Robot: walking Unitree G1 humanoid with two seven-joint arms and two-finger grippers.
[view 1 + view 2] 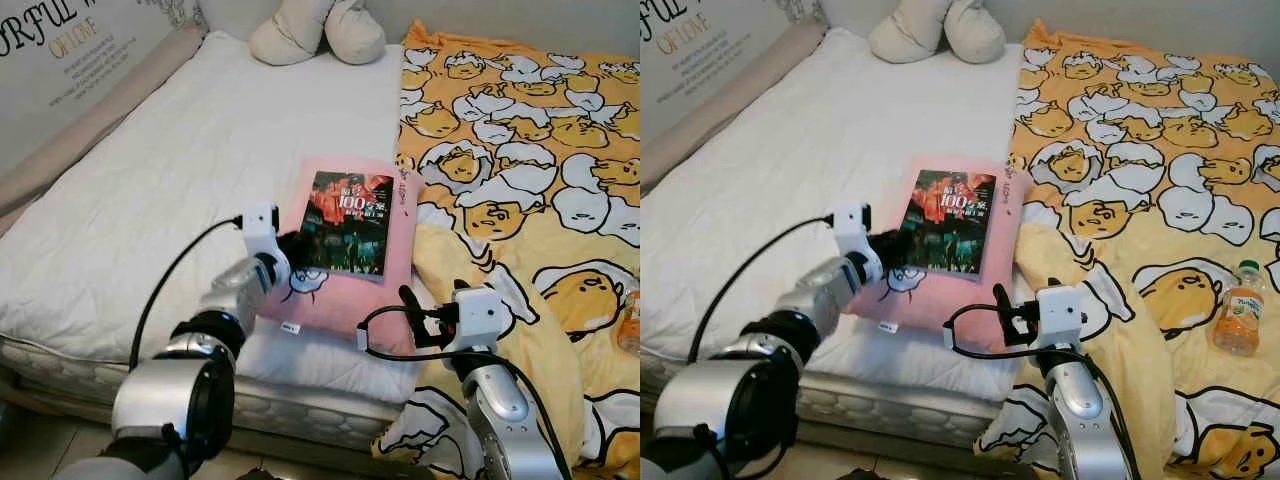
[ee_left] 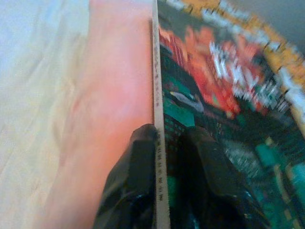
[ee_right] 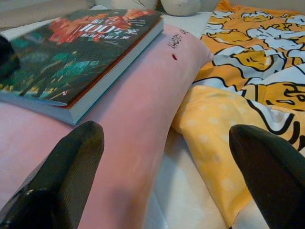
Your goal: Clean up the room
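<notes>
A bed point(image 1: 150, 200) with a white quilted mattress cover takes up most of the scene, its near edge showing a padded mattress side above a pale tiled floor. Along the robot's left runs a beige bolster against a wall point(image 1: 60, 50) printed with lettering, and a cream plush toy point(image 1: 315, 30) lies at the head of the bed. A yellow blanket point(image 1: 520, 150) patterned with cartoon egg figures covers the right half of the bed and spills over its near edge. A pink pillow point(image 1: 345, 300) rests near the foot of the bed, between the white cover and the blanket, and a book point(image 1: 347, 222) with a dark, red-and-green cover lies flat on top of it. The left gripper point(image 1: 292, 247) is at the book's near left corner, its two black fingers point(image 2: 138, 181) closed on the book's edge, one on either side of it. The right gripper point(image 1: 412, 318) hangs just beside the pillow's near right corner with its fingers spread wide apart, holding nothing. A small bottle of orange drink point(image 1: 1240, 320) lies on the blanket, well apart to the right.
</notes>
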